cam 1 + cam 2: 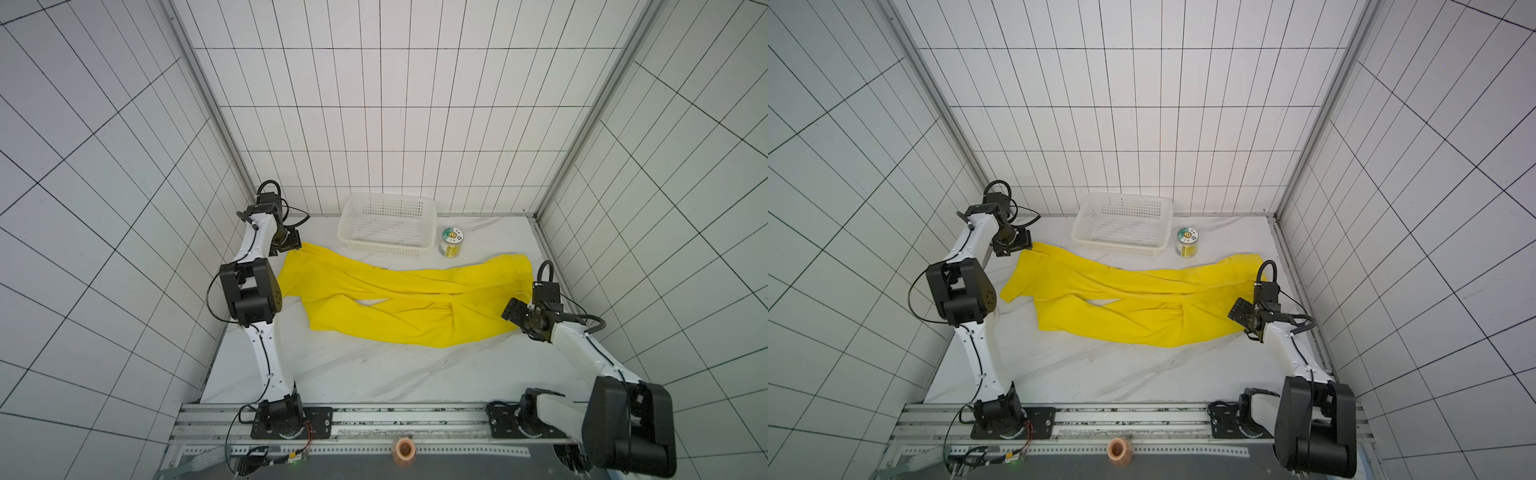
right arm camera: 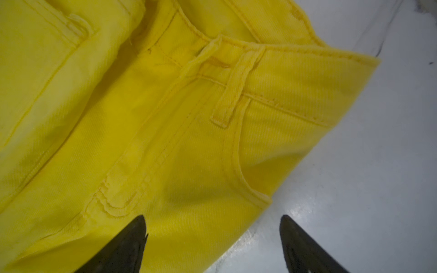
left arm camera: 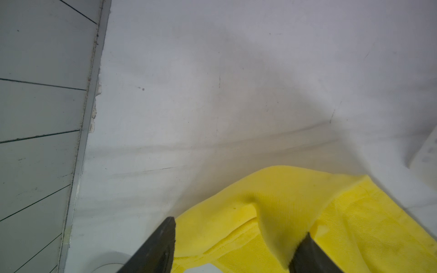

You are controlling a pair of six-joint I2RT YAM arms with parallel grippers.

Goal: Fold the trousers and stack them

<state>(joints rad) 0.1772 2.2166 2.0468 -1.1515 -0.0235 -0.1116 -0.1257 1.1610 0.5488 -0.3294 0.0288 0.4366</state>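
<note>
Only the tin (image 1: 451,245) beyond trousers (image 1: 415,309) bears unreadable print.

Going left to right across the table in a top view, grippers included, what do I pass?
left gripper → white basket → small can → right gripper. The yellow trousers stretch across nearly that whole width, so they have no single place in the order.
</note>
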